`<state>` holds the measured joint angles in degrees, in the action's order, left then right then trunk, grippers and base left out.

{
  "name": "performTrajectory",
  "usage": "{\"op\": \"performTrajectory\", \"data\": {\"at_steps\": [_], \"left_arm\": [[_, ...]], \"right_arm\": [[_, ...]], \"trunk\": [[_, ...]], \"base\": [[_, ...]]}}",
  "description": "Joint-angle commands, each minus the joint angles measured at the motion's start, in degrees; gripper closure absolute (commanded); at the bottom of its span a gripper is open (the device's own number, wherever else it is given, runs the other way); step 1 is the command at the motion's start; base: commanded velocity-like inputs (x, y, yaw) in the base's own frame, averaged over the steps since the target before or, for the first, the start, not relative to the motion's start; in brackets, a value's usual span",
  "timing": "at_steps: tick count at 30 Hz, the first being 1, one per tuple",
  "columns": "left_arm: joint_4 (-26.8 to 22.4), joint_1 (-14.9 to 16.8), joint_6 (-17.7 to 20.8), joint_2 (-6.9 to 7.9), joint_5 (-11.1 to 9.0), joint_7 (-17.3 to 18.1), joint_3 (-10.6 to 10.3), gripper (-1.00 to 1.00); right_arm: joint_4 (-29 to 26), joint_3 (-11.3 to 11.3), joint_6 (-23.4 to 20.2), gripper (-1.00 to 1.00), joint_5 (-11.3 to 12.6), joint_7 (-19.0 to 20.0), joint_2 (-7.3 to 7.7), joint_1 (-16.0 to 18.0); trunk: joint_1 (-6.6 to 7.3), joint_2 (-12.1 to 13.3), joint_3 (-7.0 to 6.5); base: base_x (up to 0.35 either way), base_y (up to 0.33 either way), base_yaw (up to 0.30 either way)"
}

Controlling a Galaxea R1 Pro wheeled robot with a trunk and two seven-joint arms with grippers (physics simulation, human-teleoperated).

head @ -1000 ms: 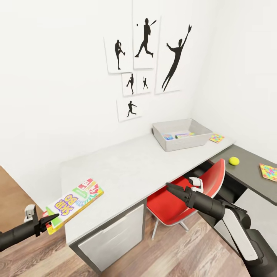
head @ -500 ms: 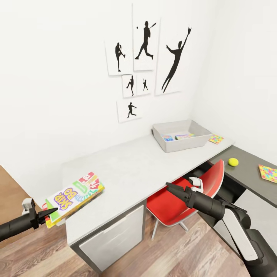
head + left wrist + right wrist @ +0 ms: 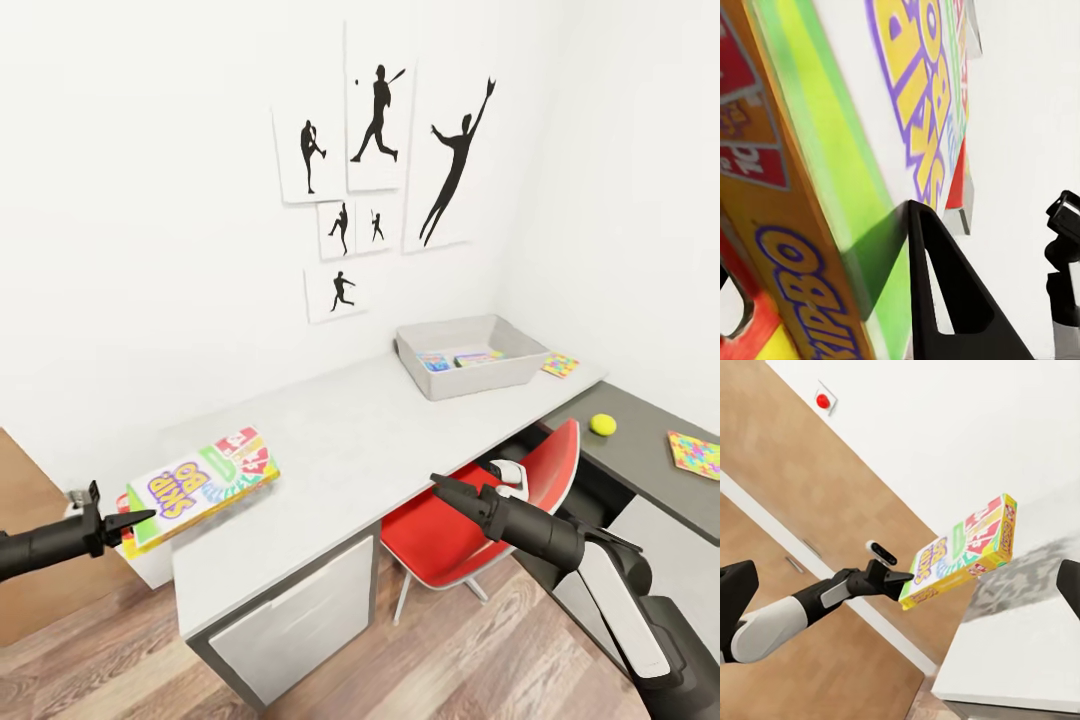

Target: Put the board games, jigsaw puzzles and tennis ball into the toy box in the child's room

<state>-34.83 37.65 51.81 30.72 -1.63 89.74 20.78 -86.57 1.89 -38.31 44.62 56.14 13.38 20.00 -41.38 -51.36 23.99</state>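
Board game (image 3: 200, 486) (Skip-Bo box) sat clamped by its near short edge in left tool (image 3: 128, 521), held out roughly flat, slightly tilted, w/ far end over the corner of the bench (image 3: 340, 450). Edge grip prob. chosen because box is too wide to pinch across its face; flat carry keeps it clear of bench top. Left wrist view: one dark finger (image 3: 945, 300) lay across box face (image 3: 855, 150), box filling space betw. fingers. Right wrist view confirmed it from the side: box (image 3: 964, 551) cantilevered off left tool (image 3: 894, 580), beyond bench edge, not resting on anything.

Toy box (image 3: 472, 352) stood at far end of bench by the wall, well apart from held game; coloured items already inside, can't tell which. Judged: game would need carrying most of bench length before drop.

Right tool (image 3: 440, 489) hung idle over red chair (image 3: 470, 510), carrying nothing; fingertips stood wide apart, gripper open.

One jigsaw puzzle (image 3: 561, 364) lay just beside toy box on bench. Tennis ball (image 3: 601, 424) and 2nd jigsaw puzzle (image 3: 694, 454) lay on darker side bench (image 3: 640, 455), apart from each other. All three not yet boxed.

Risk (judgement): long box on a thin edge grip could pivot or slip.
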Motion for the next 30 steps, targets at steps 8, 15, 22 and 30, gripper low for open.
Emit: {"op": "performTrajectory", "data": {"at_steps": [8, 15, 22, 30], "left_arm": [[-1.37, -0.03, 0.87, 0.12, -0.12, 0.26, -2.42, 1.00], [-1.55, -0.04, 0.86, 0.31, -0.14, 0.26, -2.44, 1.00], [-1.64, -0.04, 0.84, 0.46, -0.21, 0.26, -2.29, 1.00], [-1.65, -0.04, 0.80, 0.68, -0.22, 0.26, -2.24, 1.00]], "right_arm": [[0.26, -0.17, -0.57, -1.00, 0.67, -0.09, 0.16, -0.05], [0.49, -0.29, -0.63, -1.00, 0.73, -0.17, 0.48, -0.13], [0.51, -0.34, -0.62, -1.00, 0.79, 0.10, 0.81, -0.34], [0.52, -0.39, -0.51, -1.00, 0.82, 0.58, 0.92, -0.45]], "trunk": [[1.76, 3.18, -1.38], [3.29, 5.98, -2.64], [4.83, 8.79, -4.08], [6.59, 12.00, -5.89]], "base": [[-0.041, 0.000, 0.000], [-0.066, 0.000, 0.000], [-0.008, 0.000, -0.126], [-0.001, 0.000, -0.236]]}}
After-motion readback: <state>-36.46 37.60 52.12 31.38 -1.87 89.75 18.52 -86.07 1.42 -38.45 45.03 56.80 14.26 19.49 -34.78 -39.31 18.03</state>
